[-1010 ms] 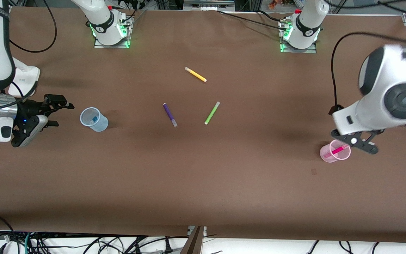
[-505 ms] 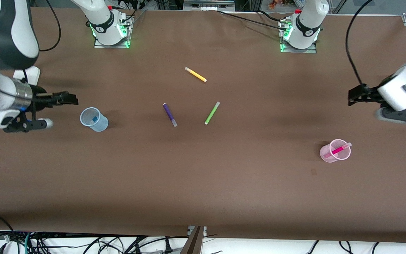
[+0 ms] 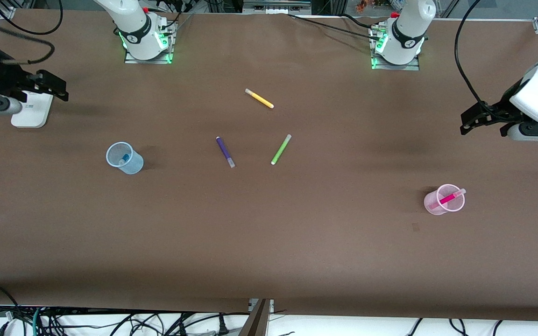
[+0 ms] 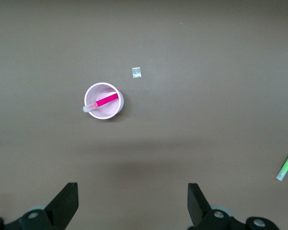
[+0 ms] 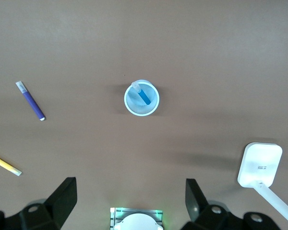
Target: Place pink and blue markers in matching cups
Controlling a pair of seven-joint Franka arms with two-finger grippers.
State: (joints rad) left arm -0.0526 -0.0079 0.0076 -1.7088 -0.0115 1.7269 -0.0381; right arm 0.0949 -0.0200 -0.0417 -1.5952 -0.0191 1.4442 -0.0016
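Both markers are home, blue marker (image 3: 123,159) in the blue cup (image 3: 124,158), pink marker (image 3: 447,199) in the pink cup (image 3: 443,199), left tool (image 3: 477,122) and right tool (image 3: 47,84) gaping empty above the bench (image 3: 269,242) ends, so only a careless sweep could topple those light cups.

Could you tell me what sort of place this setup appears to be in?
Most likely a robotics lab: two arm bases are bolted onto a brown-covered table, with loose cables along its edge and markers and cups as test props.
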